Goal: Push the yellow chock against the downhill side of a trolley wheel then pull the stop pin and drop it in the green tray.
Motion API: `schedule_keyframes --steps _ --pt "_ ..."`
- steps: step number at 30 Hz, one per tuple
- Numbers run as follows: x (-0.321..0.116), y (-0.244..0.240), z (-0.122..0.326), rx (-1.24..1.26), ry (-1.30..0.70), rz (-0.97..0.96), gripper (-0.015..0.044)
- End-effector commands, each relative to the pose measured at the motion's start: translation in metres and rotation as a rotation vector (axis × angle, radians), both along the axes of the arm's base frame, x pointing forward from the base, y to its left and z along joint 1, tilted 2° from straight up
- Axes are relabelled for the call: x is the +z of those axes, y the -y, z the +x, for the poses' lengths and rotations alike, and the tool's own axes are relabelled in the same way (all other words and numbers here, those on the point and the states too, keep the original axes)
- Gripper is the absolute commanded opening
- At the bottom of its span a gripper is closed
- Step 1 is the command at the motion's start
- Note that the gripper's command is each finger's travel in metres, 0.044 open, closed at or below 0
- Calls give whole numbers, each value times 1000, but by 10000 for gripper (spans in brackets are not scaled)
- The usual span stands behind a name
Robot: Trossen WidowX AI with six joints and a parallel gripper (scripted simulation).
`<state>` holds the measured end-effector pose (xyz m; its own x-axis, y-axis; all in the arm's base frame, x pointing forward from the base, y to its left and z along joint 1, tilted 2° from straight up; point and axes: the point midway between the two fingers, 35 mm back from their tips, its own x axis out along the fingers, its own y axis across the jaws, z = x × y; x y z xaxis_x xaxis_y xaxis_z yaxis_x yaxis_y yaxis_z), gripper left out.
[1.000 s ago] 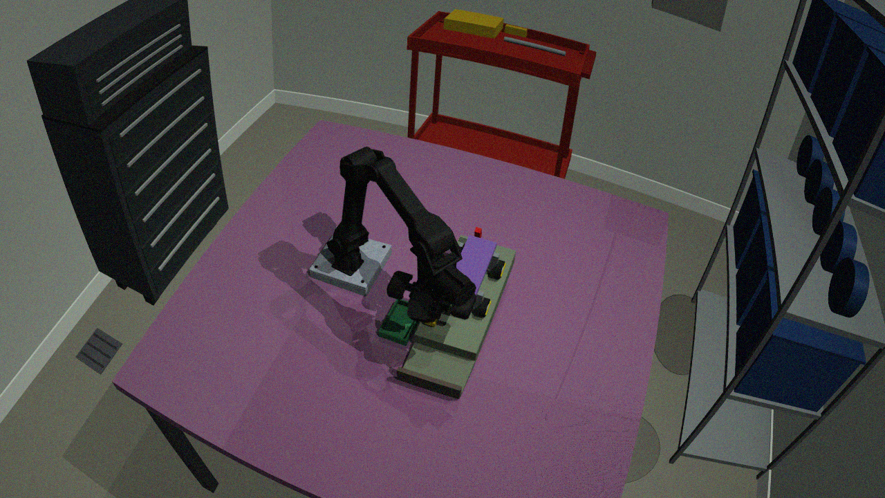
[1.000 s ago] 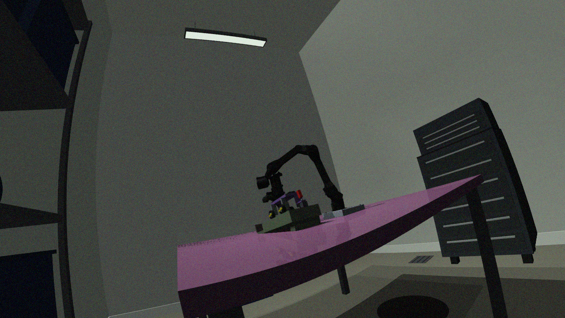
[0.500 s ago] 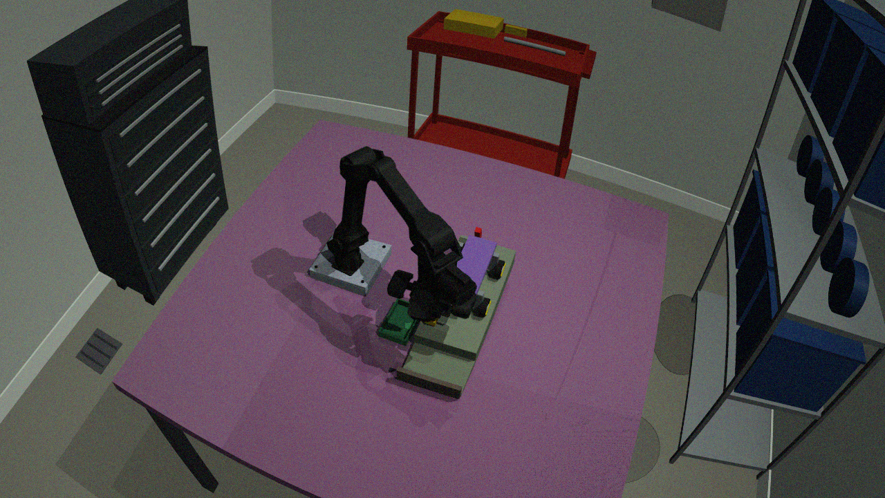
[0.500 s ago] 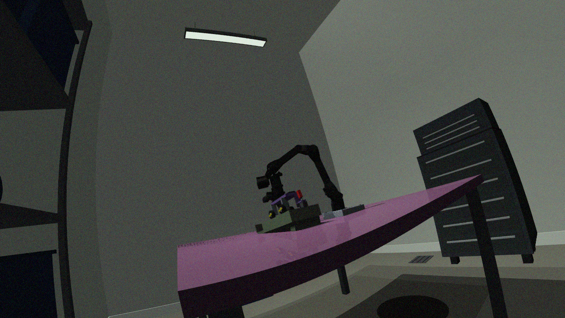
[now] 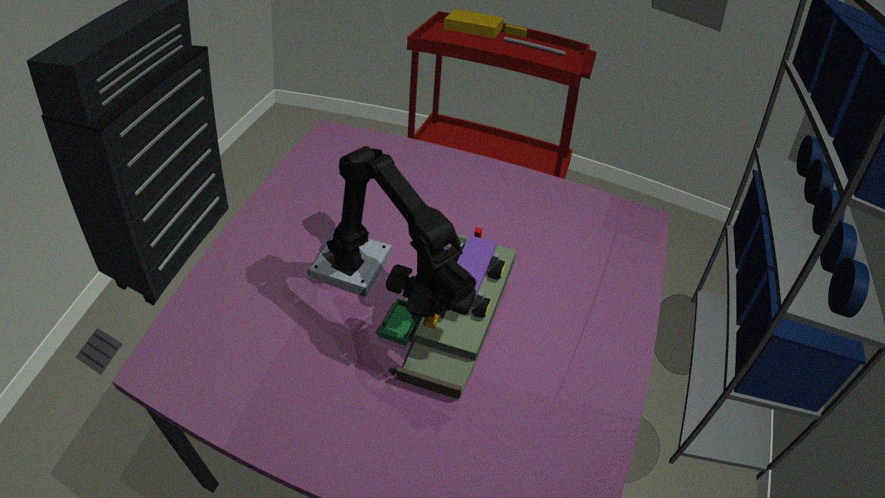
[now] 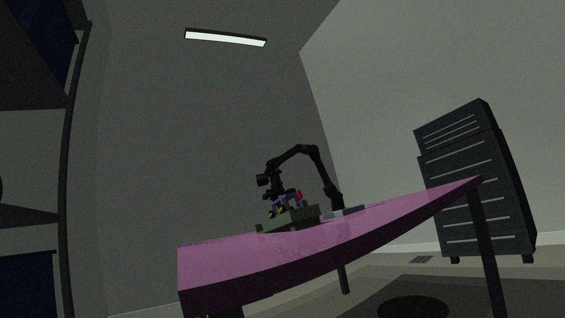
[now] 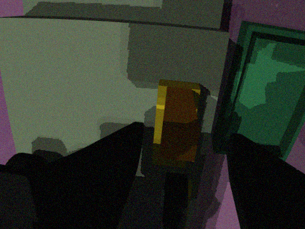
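The yellow chock with its orange handle stands on the green-grey ramp, on the side near the tray. My gripper is open around the handle, with a gap on each side. The purple trolley stands uphill of the chock, partly hidden by the arm. Whether the chock touches a wheel is hidden. The red-headed stop pin stands at the trolley's uphill end. The green tray lies beside the ramp, with nothing seen in it.
The arm's base plate sits on the pink table, behind and left of the tray. A lower step of the ramp lies at its downhill end. A red cart, a dark tool cabinet and shelving stand off the table.
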<state>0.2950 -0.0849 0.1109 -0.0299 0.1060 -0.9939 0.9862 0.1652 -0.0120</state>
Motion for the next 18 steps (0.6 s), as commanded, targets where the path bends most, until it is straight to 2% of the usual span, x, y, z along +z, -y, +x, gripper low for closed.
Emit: schedule_keyframes --steps 1,11,15,18 --pt "14 1 2 3 11 1 190" --pt "43 5 4 3 12 1 190" --pt "35 4 2 -1 5 0 295" --pt "38 0 6 4 18 -8 216"
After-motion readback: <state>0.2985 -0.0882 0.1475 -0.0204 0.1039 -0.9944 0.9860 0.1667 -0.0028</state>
